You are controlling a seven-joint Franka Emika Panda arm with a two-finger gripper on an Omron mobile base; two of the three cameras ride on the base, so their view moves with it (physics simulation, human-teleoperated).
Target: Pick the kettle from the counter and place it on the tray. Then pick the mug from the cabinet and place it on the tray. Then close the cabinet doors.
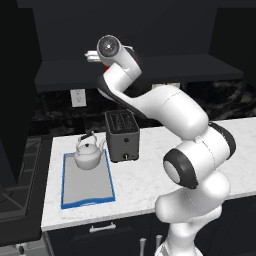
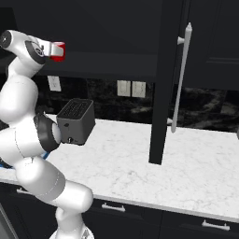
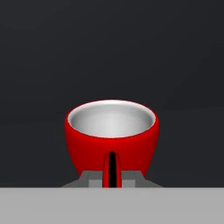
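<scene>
The red mug (image 3: 111,131) with its white inside faces me in the hand view, its handle squeezed between the two fingertips of my gripper (image 3: 111,178). In the right base view the gripper (image 2: 50,48) is raised to the dark cabinet shelf (image 1: 165,69), shut on the mug (image 2: 58,51). From the left base view just a red sliver of the mug (image 1: 104,64) shows behind the hand. The silvery kettle (image 1: 89,154) stands upright at the far end of the blue-rimmed tray (image 1: 87,192) on the marble counter (image 1: 150,167).
A dark grey toaster (image 1: 122,135) stands right of the tray, below my arm. An open cabinet door (image 2: 161,93) juts out edge-on over the counter, and a long silver bar handle (image 2: 182,79) hangs beside it. A stove lies left of the counter.
</scene>
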